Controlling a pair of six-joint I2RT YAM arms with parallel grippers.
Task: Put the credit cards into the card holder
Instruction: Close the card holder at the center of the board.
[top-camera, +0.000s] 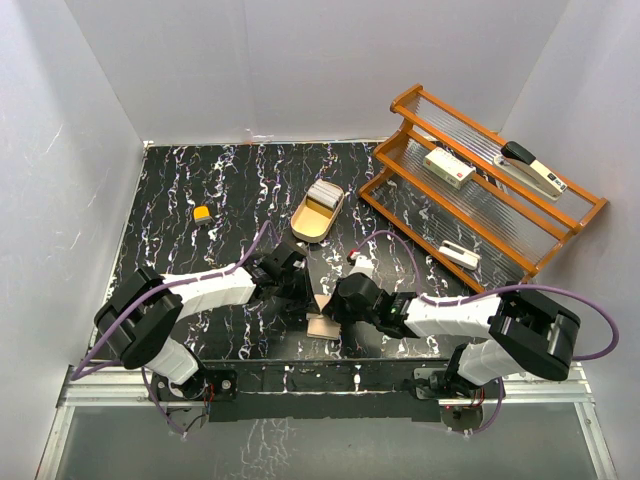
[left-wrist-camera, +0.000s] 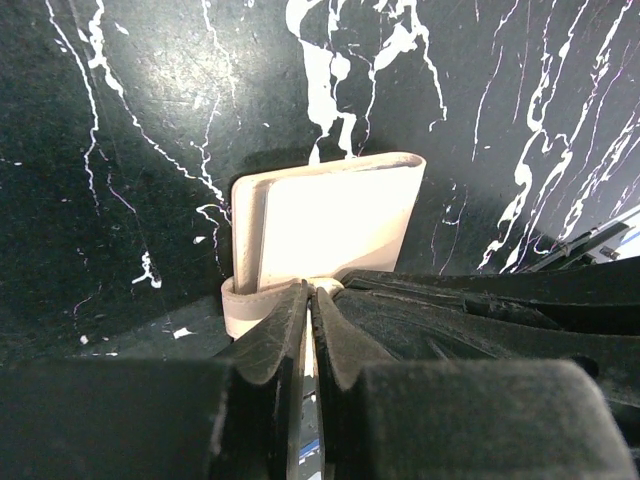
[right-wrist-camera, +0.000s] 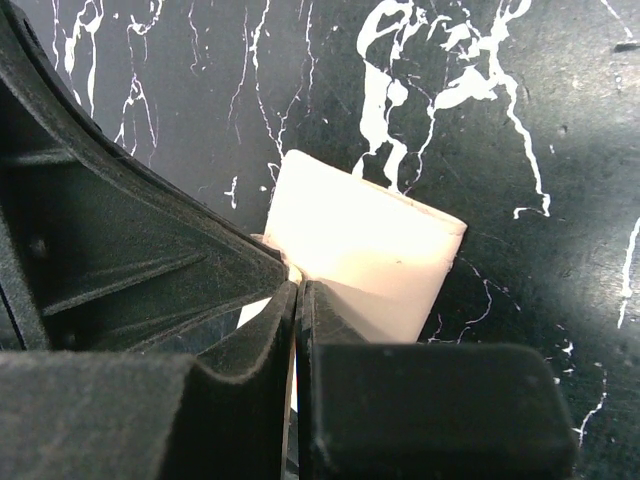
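A: Where is the card holder (top-camera: 322, 320) to be found?

B: It is seen on the near side of the gold tray (top-camera: 297, 232), towards the arm bases, and appears to be propped partly open. The credit cards (top-camera: 323, 193) are stacked in the far end of that tray.

A: How are the claws set?

B: The left gripper (left-wrist-camera: 312, 292) is clamped on one edge of the holder. The right gripper (right-wrist-camera: 297, 288) is closed as well, its tips pressed to the holder's other side. A leaf is pinched there.

A: What could go wrong from here?

B: The pinch is judged thin, so a leaf could be lost if the holder is pulled unevenly, and it would fold shut. With both claws occupied below the tray, none is free for a card. Once one is released, the holder may flop closed or be dragged askew, and the slots would be hidden.
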